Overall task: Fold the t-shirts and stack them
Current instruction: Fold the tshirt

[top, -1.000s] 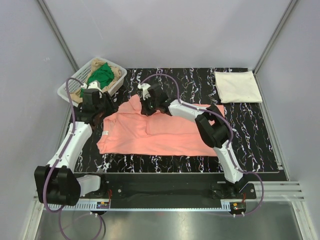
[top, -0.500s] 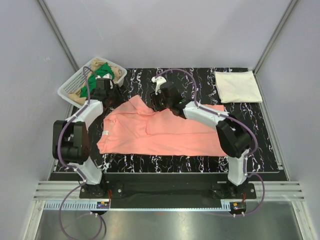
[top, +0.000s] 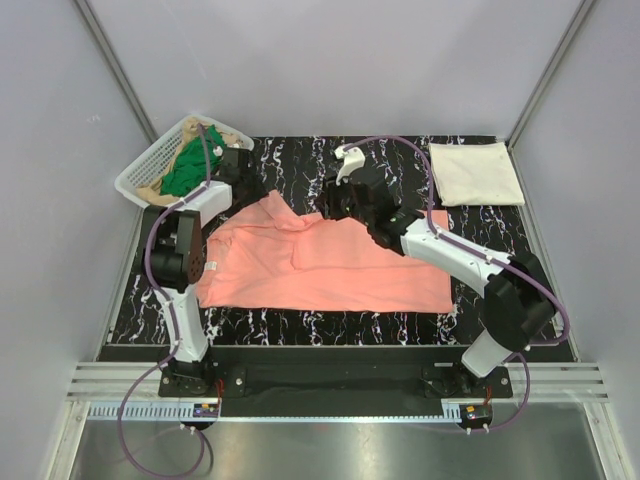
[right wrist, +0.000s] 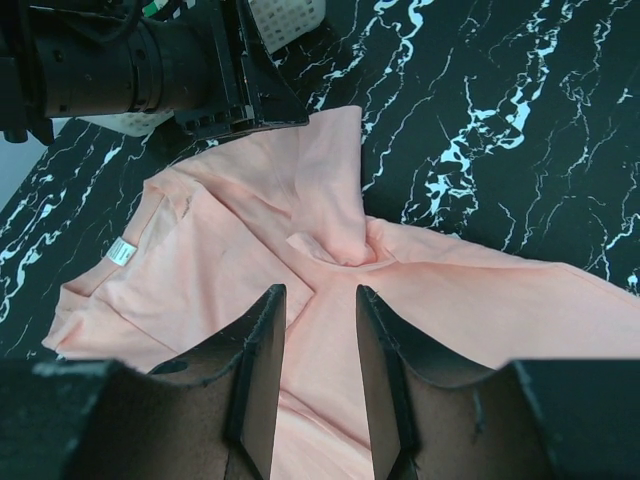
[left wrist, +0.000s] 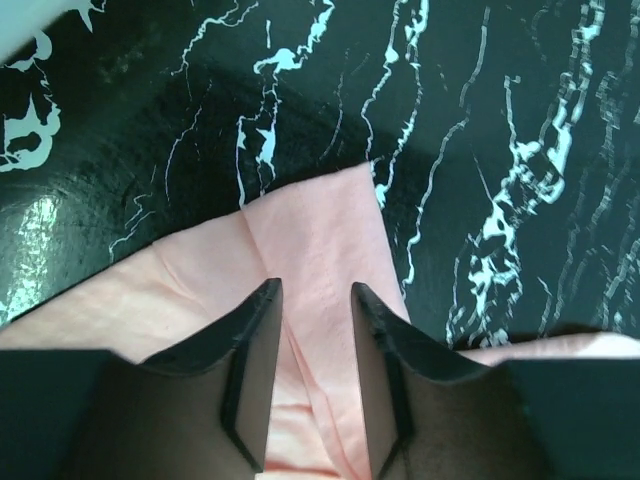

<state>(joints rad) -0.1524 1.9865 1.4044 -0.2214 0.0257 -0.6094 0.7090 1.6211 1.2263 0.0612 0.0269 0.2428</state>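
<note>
The salmon-pink t-shirt (top: 320,262) lies flat in the middle of the black marbled worktop (top: 500,270), its long axis running left to right. One sleeve (top: 272,208) points toward the far left corner, and a fold of cloth is bunched near the shirt's middle. A small white label (right wrist: 122,252) shows at the left end of the shirt; its writing is too small to read.

The left hand (left wrist: 315,300) hovers over the far-left sleeve, its dark fingers (left wrist: 258,340) parted with pink cloth showing in the gap between them, and nothing is pinched. The right hand (right wrist: 318,305) sits above the far edge of the shirt near its middle, jaws likewise apart and holding nothing.

A cream-white t-shirt (top: 475,172), folded into a neat rectangle, rests at the far right corner of the worktop, well apart from the pink one. At the far left corner stands a white mesh basket (top: 140,175) with a green t-shirt (top: 185,165) and a tan t-shirt (top: 235,140) heaped inside.
</note>
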